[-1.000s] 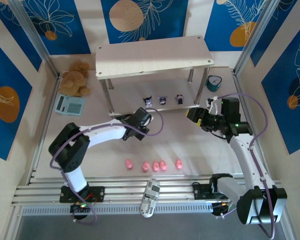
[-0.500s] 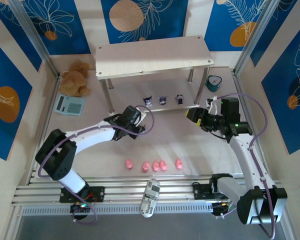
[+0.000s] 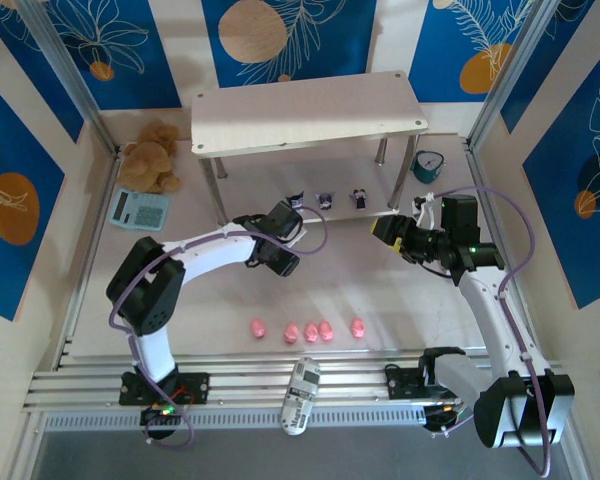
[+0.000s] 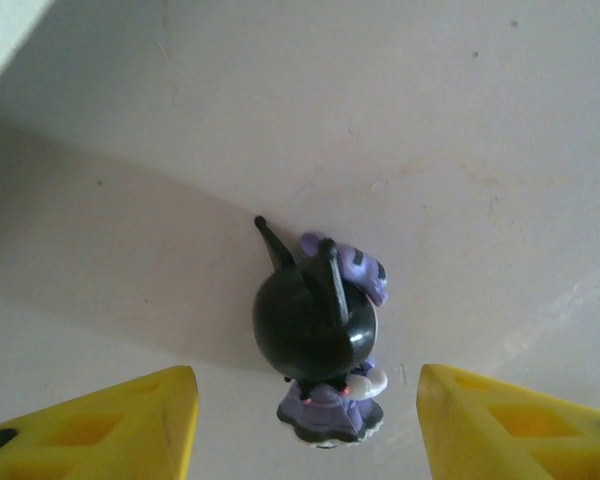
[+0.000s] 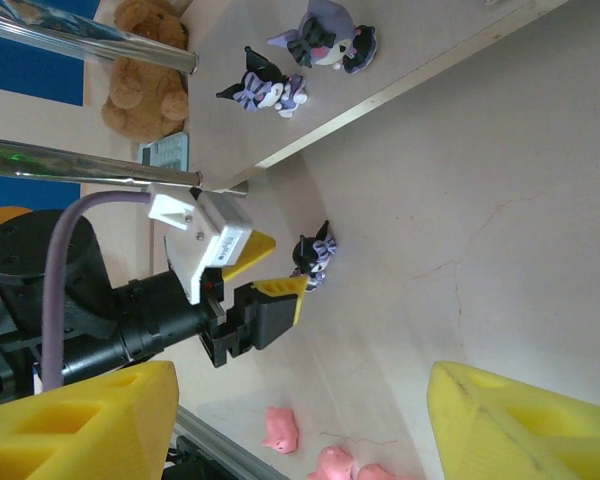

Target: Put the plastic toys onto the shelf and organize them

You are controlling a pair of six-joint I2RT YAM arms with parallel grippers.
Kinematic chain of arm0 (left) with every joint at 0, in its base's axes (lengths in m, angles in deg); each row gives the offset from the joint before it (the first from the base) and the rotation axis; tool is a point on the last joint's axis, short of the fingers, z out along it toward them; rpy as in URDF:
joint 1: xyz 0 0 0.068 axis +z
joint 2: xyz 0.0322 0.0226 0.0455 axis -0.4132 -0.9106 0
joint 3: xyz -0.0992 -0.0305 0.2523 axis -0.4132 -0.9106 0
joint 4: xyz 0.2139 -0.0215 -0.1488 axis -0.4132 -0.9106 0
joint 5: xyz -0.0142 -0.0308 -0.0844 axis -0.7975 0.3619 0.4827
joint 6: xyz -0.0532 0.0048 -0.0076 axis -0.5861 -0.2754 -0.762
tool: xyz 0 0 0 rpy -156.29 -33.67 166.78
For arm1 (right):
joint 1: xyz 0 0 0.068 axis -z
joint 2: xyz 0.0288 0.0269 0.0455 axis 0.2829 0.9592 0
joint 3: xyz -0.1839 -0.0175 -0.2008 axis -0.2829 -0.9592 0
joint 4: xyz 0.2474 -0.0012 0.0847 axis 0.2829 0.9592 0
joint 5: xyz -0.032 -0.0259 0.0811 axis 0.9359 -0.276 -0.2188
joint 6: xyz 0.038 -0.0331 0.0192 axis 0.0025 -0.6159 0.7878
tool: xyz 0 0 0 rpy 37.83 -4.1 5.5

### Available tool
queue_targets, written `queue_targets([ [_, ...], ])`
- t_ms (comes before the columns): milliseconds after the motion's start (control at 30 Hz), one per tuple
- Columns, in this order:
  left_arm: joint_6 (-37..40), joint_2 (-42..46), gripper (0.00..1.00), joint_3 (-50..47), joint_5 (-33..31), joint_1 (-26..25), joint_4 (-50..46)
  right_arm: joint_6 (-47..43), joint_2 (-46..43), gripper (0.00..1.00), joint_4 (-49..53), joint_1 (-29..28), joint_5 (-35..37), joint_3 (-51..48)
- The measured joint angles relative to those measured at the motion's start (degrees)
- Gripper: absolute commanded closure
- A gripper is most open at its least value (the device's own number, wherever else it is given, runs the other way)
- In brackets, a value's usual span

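Purple-and-white pointed-ear figurines [image 3: 325, 200] line the pale wooden shelf [image 3: 280, 125]. A fourth figurine [image 4: 318, 330] lies untouched just beyond the parted left tool [image 4: 305, 400]. The right tool [image 5: 302, 400] gapes empty. Pink plastic pigs [image 3: 291, 331], lower centre, await shelving.

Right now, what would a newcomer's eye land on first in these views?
The left gripper draws the eye first: its jaws stand open just short of a dark pointed-eared figurine lying on the table, just in front of the lower board of the shelf. Next come the pink pigs in a row nearer the table's front edge, and the brown teddy bear left of the shelf.
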Motion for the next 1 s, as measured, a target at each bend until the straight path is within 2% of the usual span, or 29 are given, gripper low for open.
queue_targets([
  [700,0.0,-4.7,0.45,5.1,-4.2,-1.7,-1.6,0.0,0.0,0.32,0.0,0.1,0.0,0.0],
  [1000,-0.3,-7.9,0.5,8.2,-5.2,-2.1,-3.3,0.0,0.2,0.32,-0.3,0.8,-0.1,-0.1],
])
